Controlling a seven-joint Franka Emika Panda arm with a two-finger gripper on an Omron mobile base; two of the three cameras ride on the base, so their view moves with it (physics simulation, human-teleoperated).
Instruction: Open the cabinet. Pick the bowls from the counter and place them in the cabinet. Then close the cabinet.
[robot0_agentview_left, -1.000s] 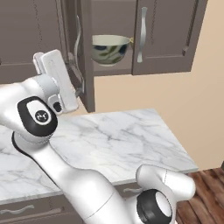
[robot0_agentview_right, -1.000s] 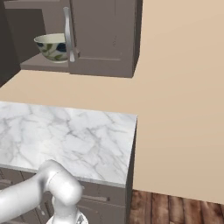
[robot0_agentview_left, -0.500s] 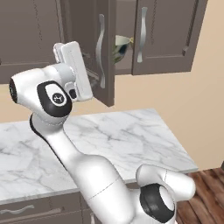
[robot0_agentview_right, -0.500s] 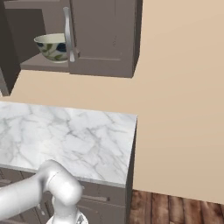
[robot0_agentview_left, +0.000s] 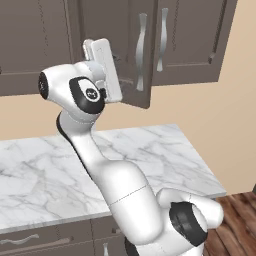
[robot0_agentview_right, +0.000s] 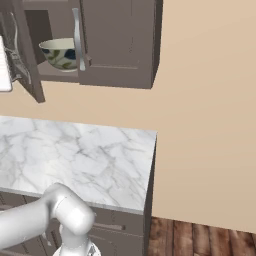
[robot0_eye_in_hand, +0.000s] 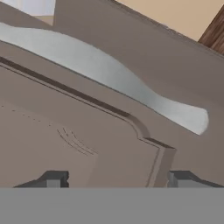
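Marble counter (robot0_agentview_left: 165, 155) bare below me. Cabinet (robot0_agentview_right: 117, 45) left door ajar, leaf-marked bowl (robot0_agentview_right: 59, 53) on the shelf. Gripper (robot0_eye_in_hand: 116, 179) spread wide against the door panel, gripping nothing.

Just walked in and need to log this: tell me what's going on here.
The robot arm is working at the wall cabinet above the marble counter. Its gripper sits right against the left door, jaws spread wide on the door panel beside the silver handle, holding nothing. That door stands partly swung out; the right door is shut. A leaf-patterned bowl sits on the shelf inside.
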